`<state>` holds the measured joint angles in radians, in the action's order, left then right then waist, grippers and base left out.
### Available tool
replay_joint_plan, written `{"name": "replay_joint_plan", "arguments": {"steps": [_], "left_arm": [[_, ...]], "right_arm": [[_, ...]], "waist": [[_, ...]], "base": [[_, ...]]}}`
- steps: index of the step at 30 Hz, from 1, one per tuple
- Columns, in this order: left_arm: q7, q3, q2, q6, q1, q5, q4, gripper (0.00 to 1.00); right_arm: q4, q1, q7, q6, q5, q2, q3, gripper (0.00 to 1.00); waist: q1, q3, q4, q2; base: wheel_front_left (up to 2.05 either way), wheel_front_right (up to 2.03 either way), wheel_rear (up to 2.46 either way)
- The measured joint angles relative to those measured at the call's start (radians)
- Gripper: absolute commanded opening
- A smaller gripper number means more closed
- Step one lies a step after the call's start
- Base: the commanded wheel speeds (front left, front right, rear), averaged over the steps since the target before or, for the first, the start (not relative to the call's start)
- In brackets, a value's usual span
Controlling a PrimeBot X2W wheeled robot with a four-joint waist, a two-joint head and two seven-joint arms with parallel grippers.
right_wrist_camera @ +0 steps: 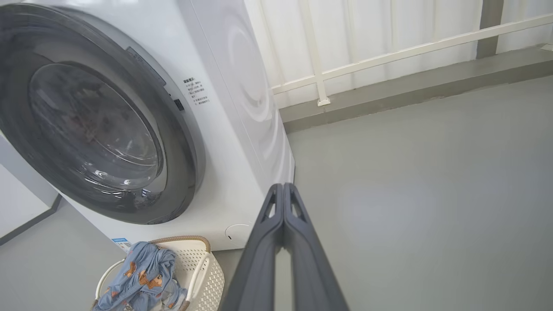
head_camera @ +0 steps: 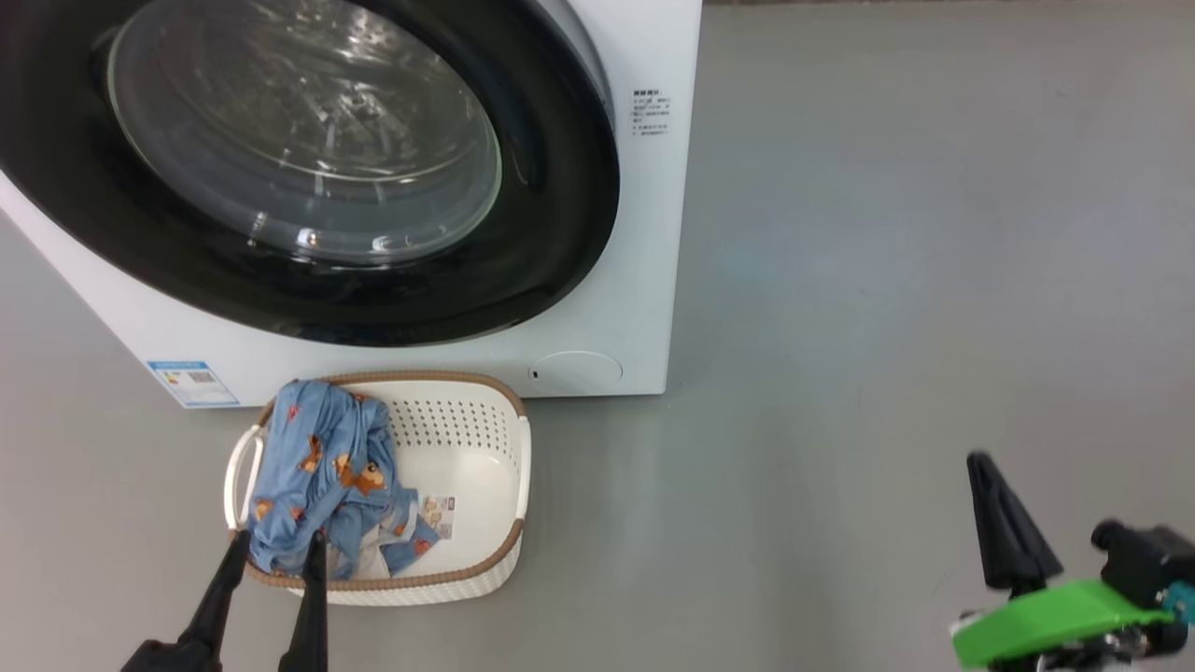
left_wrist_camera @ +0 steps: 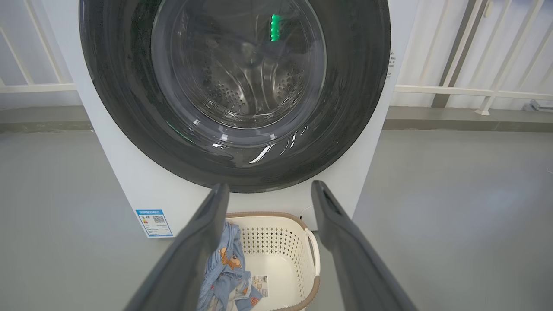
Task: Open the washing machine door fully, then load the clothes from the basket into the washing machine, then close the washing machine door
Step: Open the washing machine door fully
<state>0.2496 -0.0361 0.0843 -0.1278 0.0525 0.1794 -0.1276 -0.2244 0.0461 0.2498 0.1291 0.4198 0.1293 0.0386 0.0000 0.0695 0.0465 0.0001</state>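
Left gripper (head_camera: 278, 537) hung wide open over the clothes (head_camera: 322, 467) in the basket (head_camera: 420, 378), staged for loading. Right gripper (right_wrist_camera: 283, 186) was pinched empty, I'd guess for hooking the slightly open washing machine door (head_camera: 560, 187) on the washing machine (head_camera: 644, 280) beyond.

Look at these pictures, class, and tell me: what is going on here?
A two-armed robot faces the washing machine, whose door is slightly ajar. The basket sits on the floor before it, with the clothes heaped at its left end. The left end effector is open, above the basket's near rim by the clothes, holding nothing. The right end effector is shut and empty, off to the right over the floor. No loading has begun.
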Motion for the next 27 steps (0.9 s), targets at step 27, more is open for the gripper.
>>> {"name": "replay_joint_plan", "arguments": {"steps": [27], "left_arm": [[0.000,-0.059,-0.013,0.000,-0.067,0.020,0.003,1.00]], "right_arm": [[-0.067,0.454,0.007,0.000,0.423,0.039,-0.029,0.00]], "waist": [[0.0000,0.074,0.095,0.0000]], "base": [[0.00,0.00,0.00]]}}
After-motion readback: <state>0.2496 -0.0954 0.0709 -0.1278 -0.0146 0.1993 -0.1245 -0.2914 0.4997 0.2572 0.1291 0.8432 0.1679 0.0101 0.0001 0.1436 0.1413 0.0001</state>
